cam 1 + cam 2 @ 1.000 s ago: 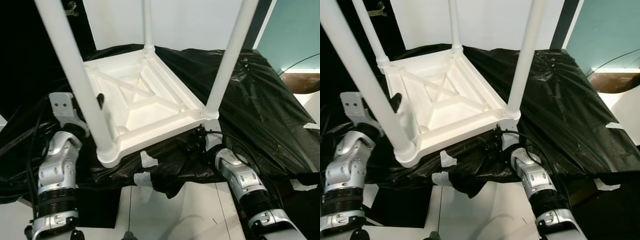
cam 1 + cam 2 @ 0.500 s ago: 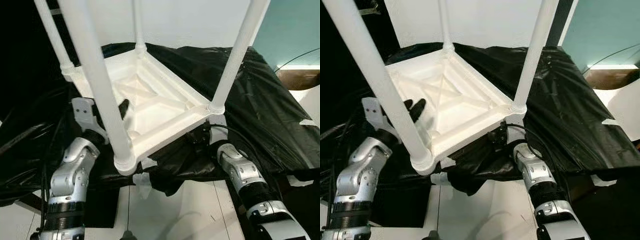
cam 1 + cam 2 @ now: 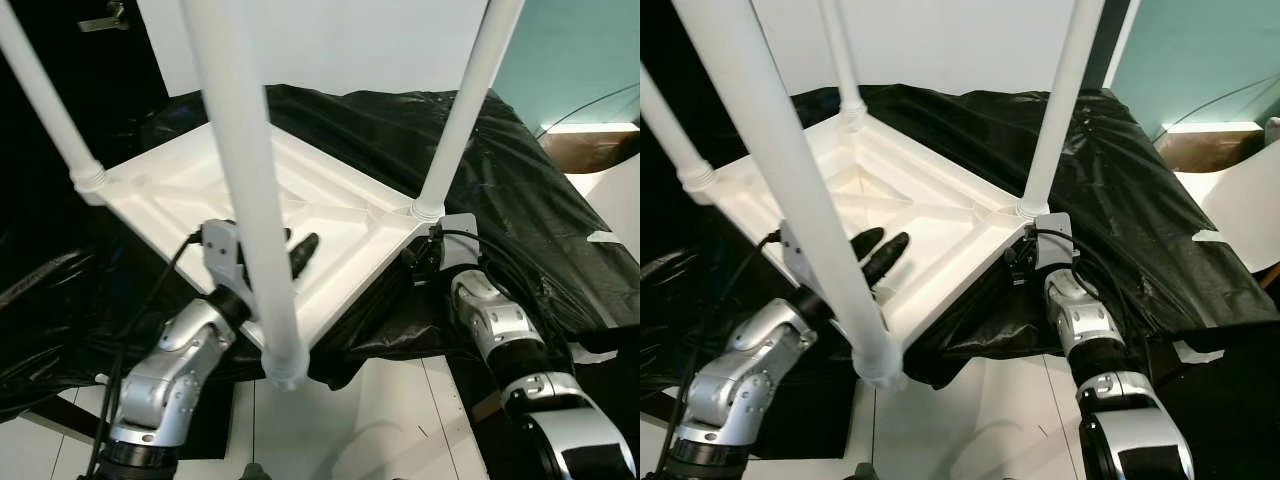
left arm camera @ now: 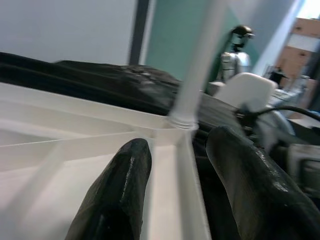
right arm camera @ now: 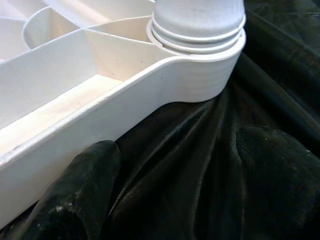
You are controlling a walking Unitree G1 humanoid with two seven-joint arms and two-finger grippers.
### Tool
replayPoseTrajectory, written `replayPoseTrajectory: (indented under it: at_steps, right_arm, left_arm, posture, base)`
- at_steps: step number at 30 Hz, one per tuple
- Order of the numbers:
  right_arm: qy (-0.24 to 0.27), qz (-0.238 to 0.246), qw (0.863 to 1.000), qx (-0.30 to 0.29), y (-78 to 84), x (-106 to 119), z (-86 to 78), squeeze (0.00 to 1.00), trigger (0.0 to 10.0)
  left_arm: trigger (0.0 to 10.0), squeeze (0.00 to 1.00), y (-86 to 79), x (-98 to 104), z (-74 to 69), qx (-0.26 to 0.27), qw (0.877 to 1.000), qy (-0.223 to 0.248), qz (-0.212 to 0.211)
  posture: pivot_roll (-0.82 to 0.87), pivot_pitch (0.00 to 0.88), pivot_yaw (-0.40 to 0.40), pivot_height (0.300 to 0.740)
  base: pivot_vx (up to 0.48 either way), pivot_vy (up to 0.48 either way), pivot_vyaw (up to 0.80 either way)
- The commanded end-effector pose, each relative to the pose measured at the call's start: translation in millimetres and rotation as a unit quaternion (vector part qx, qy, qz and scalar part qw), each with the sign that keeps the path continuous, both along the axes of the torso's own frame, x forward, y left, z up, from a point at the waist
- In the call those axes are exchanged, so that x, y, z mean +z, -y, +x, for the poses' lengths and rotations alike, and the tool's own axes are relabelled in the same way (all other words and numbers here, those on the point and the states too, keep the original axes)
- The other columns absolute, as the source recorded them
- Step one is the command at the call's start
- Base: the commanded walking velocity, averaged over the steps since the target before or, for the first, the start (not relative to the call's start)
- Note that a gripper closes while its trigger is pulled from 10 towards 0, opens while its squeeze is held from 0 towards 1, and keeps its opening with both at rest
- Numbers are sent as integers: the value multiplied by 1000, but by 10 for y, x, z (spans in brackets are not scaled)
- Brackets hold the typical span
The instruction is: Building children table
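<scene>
The white children's table [image 3: 340,205] lies upside down on a black plastic sheet [image 3: 520,170], its ribbed underside facing up and its legs standing upward. The near leg [image 3: 245,180] rises right in front of me, and another leg [image 3: 465,110] stands at the right corner. My left gripper [image 3: 298,240] is open at the near rim. In the left wrist view it [image 4: 180,140] has one finger inside the frame and one outside. My right gripper [image 5: 175,190] is open and rests on the sheet just beside the right corner socket [image 5: 200,30].
The black sheet hangs over the front edge above a white floor [image 3: 340,420]. A brown object [image 3: 600,150] and a teal wall sit at the far right. White tape patches [image 3: 605,237] mark the sheet. Another humanoid robot [image 4: 237,50] stands far off.
The table has turned so that a corner now points toward me. My left arm has moved right, bringing its fingers over the rim. The right gripper stays by the right corner.
</scene>
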State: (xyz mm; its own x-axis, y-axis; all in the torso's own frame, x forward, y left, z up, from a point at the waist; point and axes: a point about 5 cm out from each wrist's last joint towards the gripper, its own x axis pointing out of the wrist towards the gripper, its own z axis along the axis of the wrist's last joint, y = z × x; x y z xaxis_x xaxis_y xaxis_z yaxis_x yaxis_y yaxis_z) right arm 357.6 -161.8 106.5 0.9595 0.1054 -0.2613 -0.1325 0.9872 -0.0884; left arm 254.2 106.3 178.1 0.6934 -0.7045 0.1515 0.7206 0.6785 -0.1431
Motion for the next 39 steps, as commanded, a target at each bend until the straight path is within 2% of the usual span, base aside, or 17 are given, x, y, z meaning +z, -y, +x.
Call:
replayPoseTrajectory:
  at_steps: [1,3,12,14,16,17,23,25,26,29,30,31,32,33,35,36,39]
  right_arm:
    - [10,-5,1000,29,-89,78,72,0,10000]
    - [9,-12,999,43,-116,116,132,0,10000]
    - [17,-27,996,86,-275,244,265,0,10000]
    - [17,-31,995,95,-331,275,301,0,10000]
    - [17,-32,995,97,-345,282,313,0,10000]
    - [17,-37,994,97,-354,290,329,0,10000]
    - [20,-40,995,89,-327,295,335,0,10000]
    - [17,-45,996,76,-204,209,294,0,10000]
    - [17,-45,996,76,-204,209,294,0,10000]
    - [18,-49,997,54,-22,123,229,0,10000]
    - [18,-49,997,54,-22,123,229,0,10000]
    - [22,-48,998,46,43,103,205,0,10000]
    - [22,-48,998,46,43,103,205,0,10000]
    - [25,-47,998,40,100,90,181,0,10000]
    - [32,-46,998,33,167,82,150,0,10000]
    - [32,-46,998,33,167,82,150,0,10000]
    - [45,-45,997,31,242,100,100,0,10000]
  left_arm:
    - [10000,0,210,-1,-130,-123,992,18,6]
    - [10000,0,316,-2,-150,-130,991,19,12]
    - [10000,0,544,2,-118,-141,989,30,31]
    - [10000,0,685,8,-102,-146,988,40,41]
    - [10000,0,734,8,-98,-148,987,44,46]
    - [10000,0,811,16,-68,-145,986,54,56]
    - [10000,0,795,34,-21,-131,988,61,61]
    - [10000,0,486,34,104,-95,988,73,101]
    - [10000,0,486,34,104,-95,988,73,101]
    - [10000,0,78,62,222,-59,982,85,155]
    - [10000,0,78,62,222,-59,982,85,155]
    - [10000,0,-62,71,247,-52,979,87,175]
    - [10000,0,-62,71,247,-52,979,87,175]
    - [10000,0,-195,80,263,-47,976,89,195]
    - [10000,0,-357,84,275,-44,969,91,224]
    - [10000,0,-357,84,275,-44,969,91,224]
    - [10000,0,-569,45,255,-52,958,81,272]
  posture:
    - [65,28,-1,740]
    - [70,28,-1,740]
    - [74,18,5,740]
    - [80,14,11,740]
    - [80,14,11,740]
    - [82,9,13,740]
    - [84,7,13,740]
    - [89,1,13,740]
    - [89,1,13,740]
    - [84,0,18,740]
    - [84,0,18,740]
    - [78,1,22,740]
    - [78,1,22,740]
    - [71,2,27,740]
    - [66,2,31,740]
    - [66,2,31,740]
    - [56,4,36,740]
  base:
    - [0,0,0]
    - [0,0,0]
    - [0,0,0]
    - [0,0,0]
    - [0,0,0]
    - [0,0,0]
    - [0,0,0]
    - [0,0,0]
    - [0,0,0]
    - [0,0,0]
    - [0,0,0]
    - [0,0,0]
    - [0,0,0]
    - [0,0,0]
    - [0,0,0]
    - [0,0,0]
    - [0,0,0]
